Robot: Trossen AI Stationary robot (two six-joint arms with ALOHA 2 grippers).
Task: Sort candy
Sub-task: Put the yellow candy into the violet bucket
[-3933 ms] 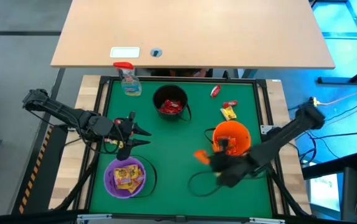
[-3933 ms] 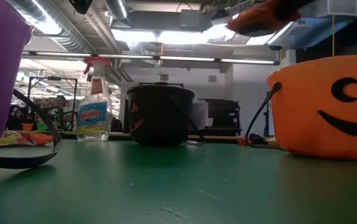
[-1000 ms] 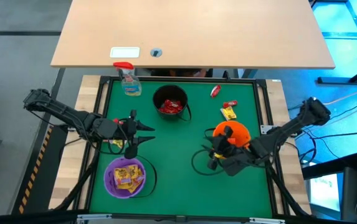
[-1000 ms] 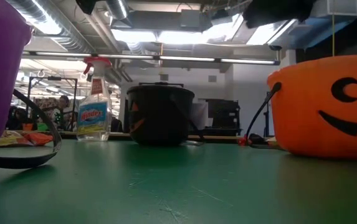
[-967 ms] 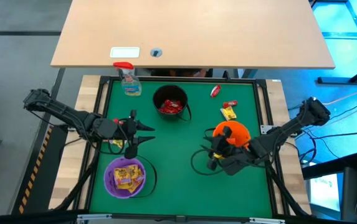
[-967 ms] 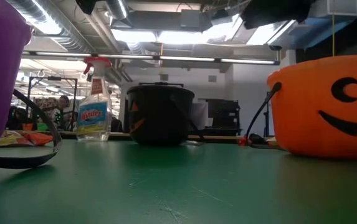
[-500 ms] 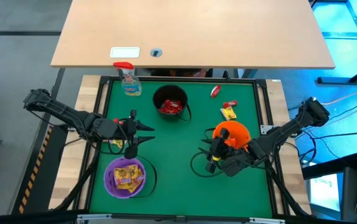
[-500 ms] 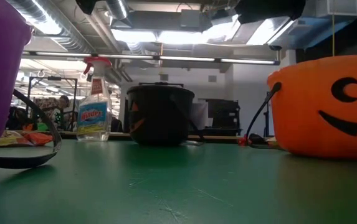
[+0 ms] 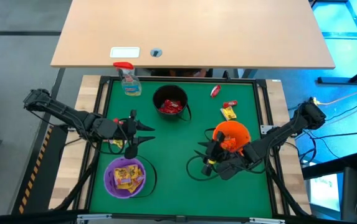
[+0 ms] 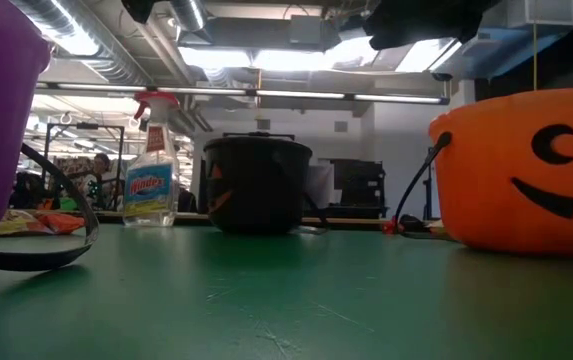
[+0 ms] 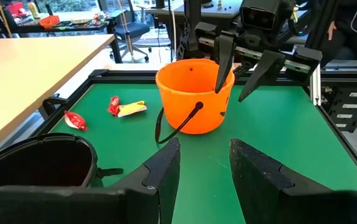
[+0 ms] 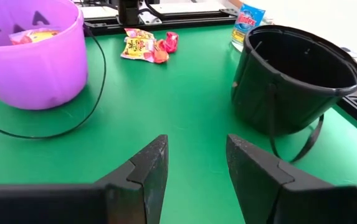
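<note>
Beside the orange bucket (image 9: 231, 135), on its side toward the purple bucket (image 9: 125, 177), the right tool (image 9: 208, 155) hangs over the green counter (image 9: 172, 155) with its fingers apart and nothing between them; the left wrist view shows it just above that bucket's rim. Across the counter from the orange bucket, the left tool (image 9: 142, 135) hovers above the mat between the purple bucket and the black bucket (image 9: 171, 102), its fingers spread and empty. Candy (image 9: 227, 109) lies loose on the far side of the orange bucket, close by it: a red piece and a yellow piece close together, and another red one (image 9: 215, 91) nearer the counter's back edge. More pieces (image 12: 147, 47) lie under the left arm, well apart from the orange bucket, red and yellow together. Yellow pieces (image 9: 126, 176) fill the purple bucket; red ones (image 9: 171, 106) sit in the black one. Farthest from the orange bucket, a spray bottle (image 9: 128, 79) stands at the back corner.
</note>
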